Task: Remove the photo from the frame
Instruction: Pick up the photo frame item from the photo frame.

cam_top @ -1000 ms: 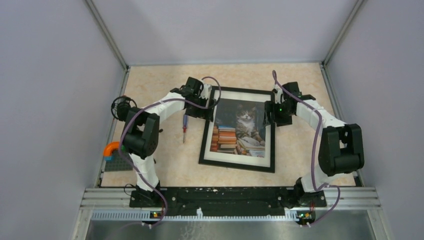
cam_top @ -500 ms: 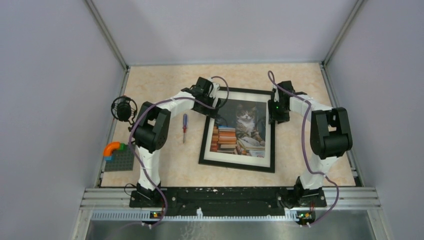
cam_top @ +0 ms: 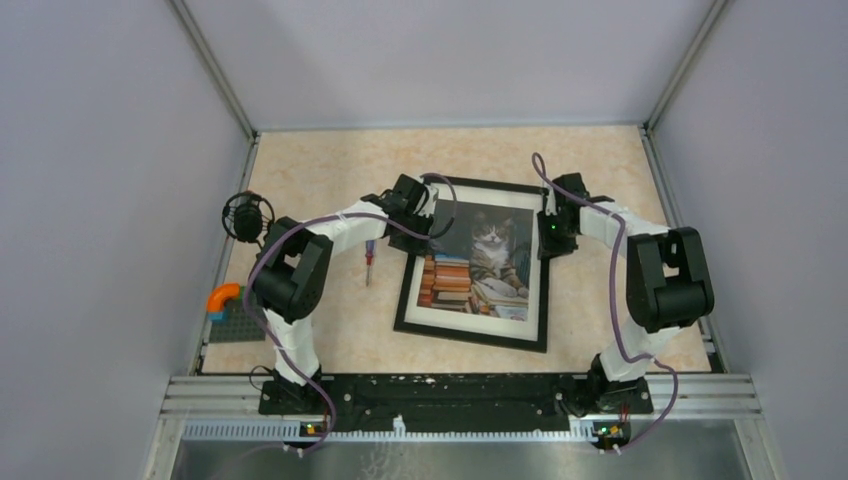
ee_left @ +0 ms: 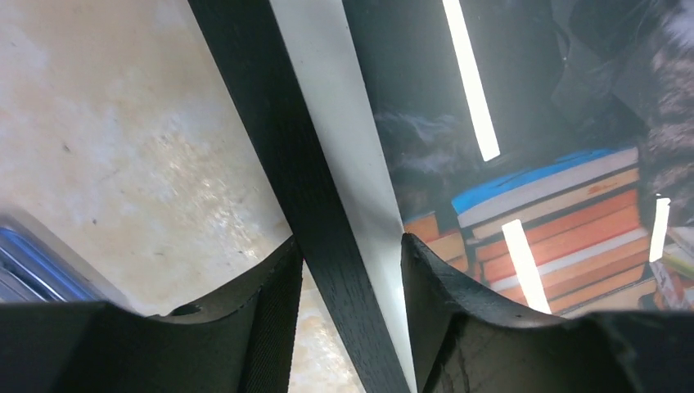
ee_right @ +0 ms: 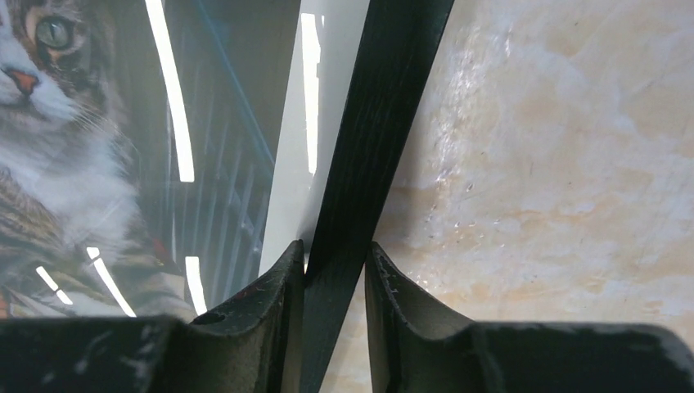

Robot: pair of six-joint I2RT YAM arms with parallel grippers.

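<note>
1. Screwdriver: lies on the worktop, just left of the frame.
2. Left gripper: I see it spread astride the frame's left rail, inner finger clear of the rail.
3. Frame: flat on the worktop, with the photo inside under glass.
4. Right gripper: pinching the right rail.

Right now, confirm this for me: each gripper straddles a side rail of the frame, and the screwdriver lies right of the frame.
Wrong on one point: the screwdriver lies left of the frame, as the top view shows. Each gripper does straddle a side rail: left gripper, right gripper.
</note>
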